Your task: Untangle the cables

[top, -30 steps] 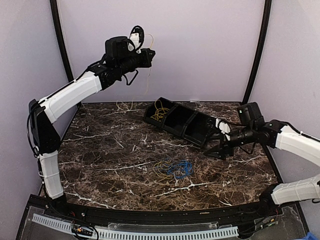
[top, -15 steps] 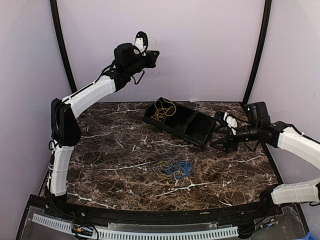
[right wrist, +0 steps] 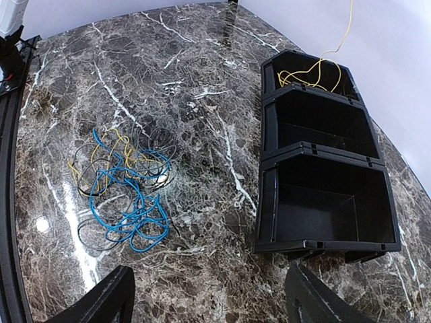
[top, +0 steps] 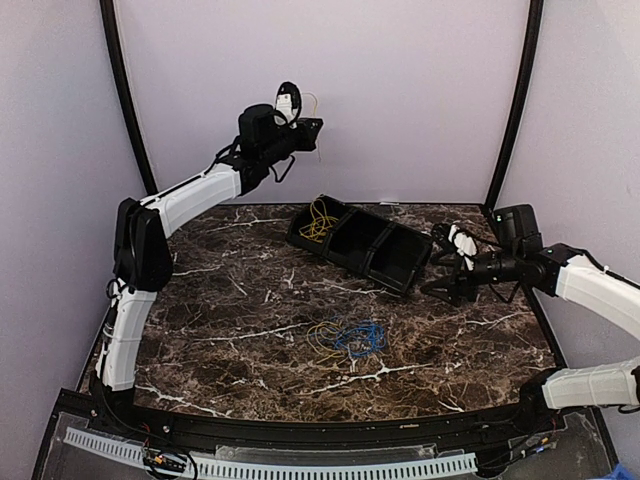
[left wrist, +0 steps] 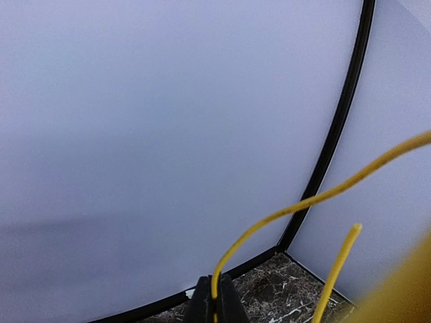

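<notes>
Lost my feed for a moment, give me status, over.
Left gripper shut on yellow cable, held high, tail in bin. Right gripper open beside bin. Blue-yellow tangle on table. Nothing in the way.

One black tray (right wrist: 323,153) with three compartments stood on one worktop (top: 230,300). One yellow cable (right wrist: 306,75) lay in the tray's end compartment. One tangle (right wrist: 124,195) lay in front of the tray: one blue cable (right wrist: 135,215), plus yellow and dark strands, number undetermined. Two pincers were counted: left pincer (left wrist: 215,308), right pincer (right wrist: 209,296).
</notes>
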Action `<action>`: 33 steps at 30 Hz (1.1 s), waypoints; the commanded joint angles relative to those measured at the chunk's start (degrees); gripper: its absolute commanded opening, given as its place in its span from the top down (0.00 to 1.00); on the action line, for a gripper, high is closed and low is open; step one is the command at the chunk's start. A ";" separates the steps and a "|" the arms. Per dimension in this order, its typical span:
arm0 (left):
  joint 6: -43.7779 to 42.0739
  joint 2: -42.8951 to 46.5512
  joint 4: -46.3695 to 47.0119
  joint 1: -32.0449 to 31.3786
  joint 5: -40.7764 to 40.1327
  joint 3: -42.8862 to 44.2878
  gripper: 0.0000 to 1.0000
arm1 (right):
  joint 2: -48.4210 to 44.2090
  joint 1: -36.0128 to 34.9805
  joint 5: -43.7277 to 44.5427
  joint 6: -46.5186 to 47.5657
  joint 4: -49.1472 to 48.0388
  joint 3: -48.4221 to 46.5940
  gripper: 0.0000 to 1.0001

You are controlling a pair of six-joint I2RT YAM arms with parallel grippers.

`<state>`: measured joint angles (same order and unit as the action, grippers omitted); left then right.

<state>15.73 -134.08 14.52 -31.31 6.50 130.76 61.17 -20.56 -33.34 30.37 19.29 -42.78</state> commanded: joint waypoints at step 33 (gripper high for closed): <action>7.81 -9.75 -12.05 0.37 7.34 -10.69 1.00 | 2.28 0.52 -0.72 2.76 0.07 -0.02 0.22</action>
<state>22.59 -140.44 5.52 -31.05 14.17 116.68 63.44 -20.29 -33.39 32.60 19.81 -42.41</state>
